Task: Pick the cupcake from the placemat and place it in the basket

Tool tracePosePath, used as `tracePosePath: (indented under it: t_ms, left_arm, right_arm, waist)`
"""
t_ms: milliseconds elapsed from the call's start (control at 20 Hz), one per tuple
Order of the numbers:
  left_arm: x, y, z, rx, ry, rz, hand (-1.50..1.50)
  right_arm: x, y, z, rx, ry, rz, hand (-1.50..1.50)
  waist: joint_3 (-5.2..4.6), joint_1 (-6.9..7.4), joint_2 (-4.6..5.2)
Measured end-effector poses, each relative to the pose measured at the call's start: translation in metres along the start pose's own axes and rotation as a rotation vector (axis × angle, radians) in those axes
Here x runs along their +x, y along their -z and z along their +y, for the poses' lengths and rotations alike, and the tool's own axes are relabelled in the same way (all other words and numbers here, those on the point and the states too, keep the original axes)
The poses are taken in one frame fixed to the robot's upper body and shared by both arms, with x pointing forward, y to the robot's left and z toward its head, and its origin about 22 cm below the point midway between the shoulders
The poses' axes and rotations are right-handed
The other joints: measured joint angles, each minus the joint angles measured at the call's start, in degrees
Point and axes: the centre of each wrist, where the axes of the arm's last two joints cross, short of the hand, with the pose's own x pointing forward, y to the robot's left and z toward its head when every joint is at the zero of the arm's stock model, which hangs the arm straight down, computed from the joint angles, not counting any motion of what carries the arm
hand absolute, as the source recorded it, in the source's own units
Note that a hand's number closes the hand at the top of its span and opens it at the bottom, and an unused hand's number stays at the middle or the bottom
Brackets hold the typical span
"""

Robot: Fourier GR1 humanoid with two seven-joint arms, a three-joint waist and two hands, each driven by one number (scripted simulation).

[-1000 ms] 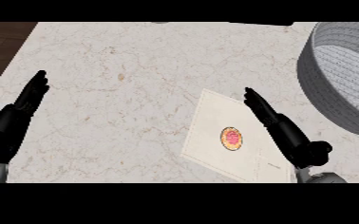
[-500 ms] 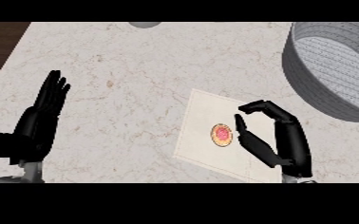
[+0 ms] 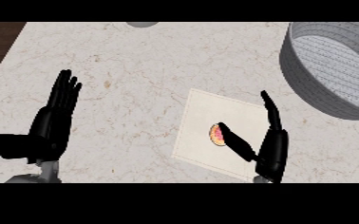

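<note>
A small cupcake with pink and orange frosting sits on a cream placemat right of the counter's middle. My right hand stands over the placemat's right part, fingers straight and pointing away, thumb spread left so its tip touches the cupcake's right side and hides part of it. The hand is open and holds nothing. The grey basket stands at the far right, cut off by the view's edge. My left hand rests open at the lower left, fingers up.
The marble counter spreads between the hands. A grey round object peeks in at the top edge. A strip of dark wood shows at the upper left corner.
My right hand has opened from a curl, its fingers now straight, and its thumb has reached the cupcake. The view has shifted slightly, and the left hand shows further in.
</note>
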Motion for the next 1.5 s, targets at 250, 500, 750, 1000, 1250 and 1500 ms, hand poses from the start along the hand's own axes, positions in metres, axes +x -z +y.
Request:
tracePosePath:
  t_ms: [250, 500, 750, 1000, 1250, 1500]
  left_arm:
    - [-0.001, -0.003, 0.002, 0.016, 0.005, 0.0, 0.0]
    - [-0.001, -0.004, -0.001, 0.013, 0.004, -0.001, 0.0]
    - [-0.003, -0.006, -0.008, -0.006, -0.007, 0.001, 0.0]
    - [-0.004, -0.006, -0.017, -0.021, -0.005, -0.001, 0.0]
    - [-0.004, -0.004, -0.022, -0.03, -0.015, -0.004, 0.0]
    - [-0.008, -0.004, -0.023, -0.024, -0.013, -0.008, 0.0]
  right_arm:
    - [-0.031, -0.004, -0.015, -0.051, -0.22, 0.147, -1.5]
    - [-0.036, -0.014, -0.021, 0.047, -0.406, 0.285, -1.5]
    - [0.003, -0.019, -0.013, 0.163, -0.487, 0.375, -1.5]
    - [0.057, -0.016, -0.012, 0.211, -0.553, 0.382, -1.5]
    - [0.088, -0.013, -0.017, 0.215, -0.626, 0.372, -1.5]
    - [0.098, -0.008, -0.023, 0.216, -0.662, 0.38, -1.5]
  waist:
    - [-0.41, -0.67, -0.02]
    - [-0.49, -0.34, 0.07]
    - [-0.23, 0.81, -0.08]
    - [0.13, 1.6, -0.11]
    - [0.34, 2.06, 0.04]
    - [0.5, 2.2, 0.24]
